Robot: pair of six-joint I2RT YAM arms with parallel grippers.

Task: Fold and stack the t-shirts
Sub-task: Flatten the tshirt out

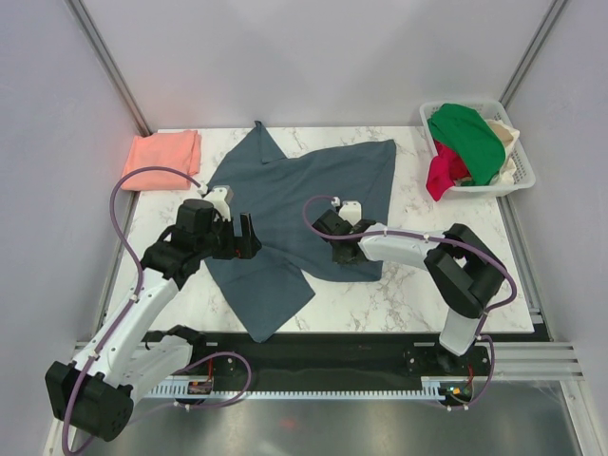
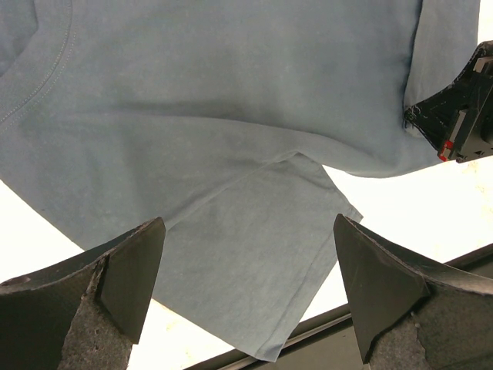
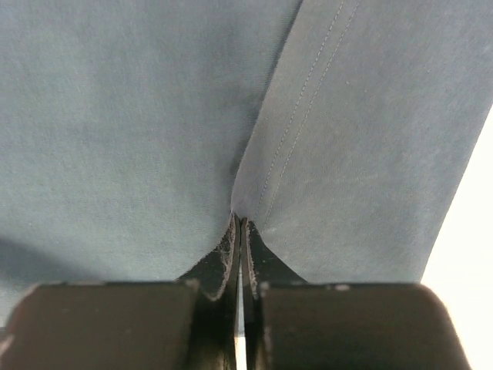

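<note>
A: Layout, big to small. The table [image 1: 408, 299] carries the slate-blue t-shirt [image 1: 304, 180], spread over its middle and askew to the edges. One tip reaches the far edge, one flap the near edge. The salmon-pink t-shirt [image 1: 163, 150] lies folded in the far-left corner, apart from the blue one. At far right, a basket [image 1: 525, 177] with other garments in it.
B: Claws?
A: The right gripper [image 3: 240, 225] is clamped on a raised ridge of the blue cloth, just beside a stitched hem at the shirt's near-right edge. The left gripper [image 2: 246, 231] is spread wide and holds nothing, above the near-left flap. It doesn't touch the cloth.
B: What does the next move hinge on?
A: My read: the bulk of the shirt lies far and left of the right pinch, so a fold would go that way. The left claw is nearer the flap, with cloth directly between its fingers [image 2: 131, 270]; it need only descend and close
</note>
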